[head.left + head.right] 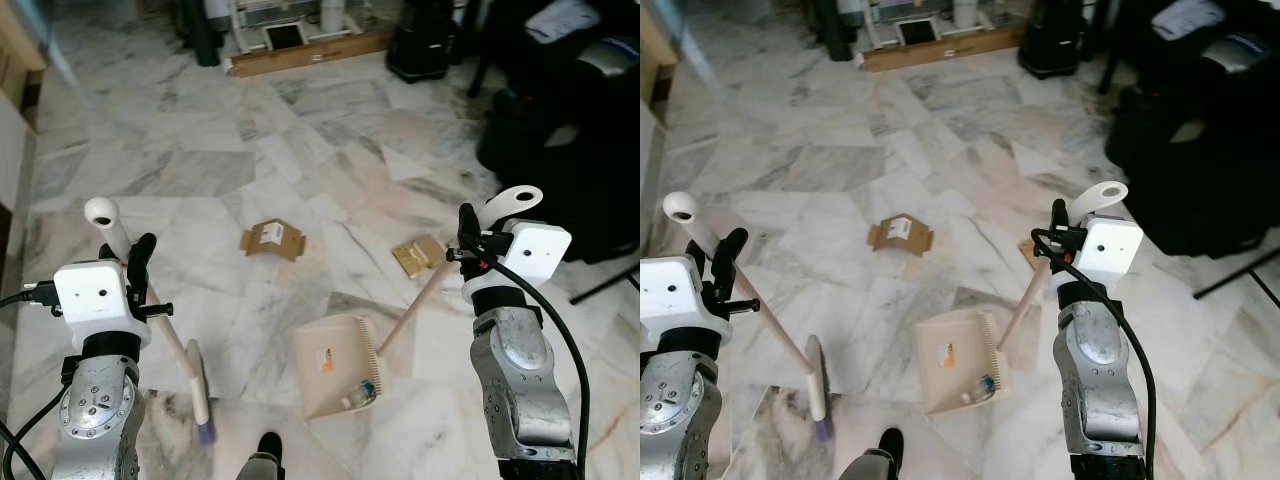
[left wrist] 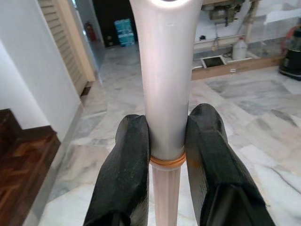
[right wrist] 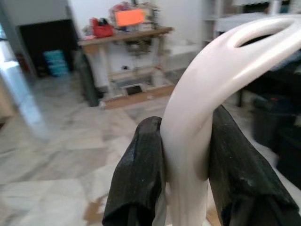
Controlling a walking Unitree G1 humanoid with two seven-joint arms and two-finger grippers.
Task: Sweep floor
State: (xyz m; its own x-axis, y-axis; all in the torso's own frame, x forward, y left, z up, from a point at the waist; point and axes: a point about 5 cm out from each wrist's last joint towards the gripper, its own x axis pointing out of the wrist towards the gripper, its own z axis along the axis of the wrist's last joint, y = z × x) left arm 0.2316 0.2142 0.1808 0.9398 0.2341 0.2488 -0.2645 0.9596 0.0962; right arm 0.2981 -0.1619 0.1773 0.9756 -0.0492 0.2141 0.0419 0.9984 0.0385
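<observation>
On the grey-veined white marble floor, a cream plastic long-handled dustpan sits with small scraps already inside. The right gripper is clenched around its looped handle. Left of the dustpan, the pale-handled broom rests its head on the floor, its handle clamped in the left gripper. Beyond the dustpan lie a folded brown cardboard scrap and a smaller tan one, both unswept; the next stroke likely calls for reaching out to them.

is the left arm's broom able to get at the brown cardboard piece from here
Probably yes: the left gripper is shut on the broom, and bare marble floor lies between its head and the cardboard. The dustpan sits off to the side.
</observation>
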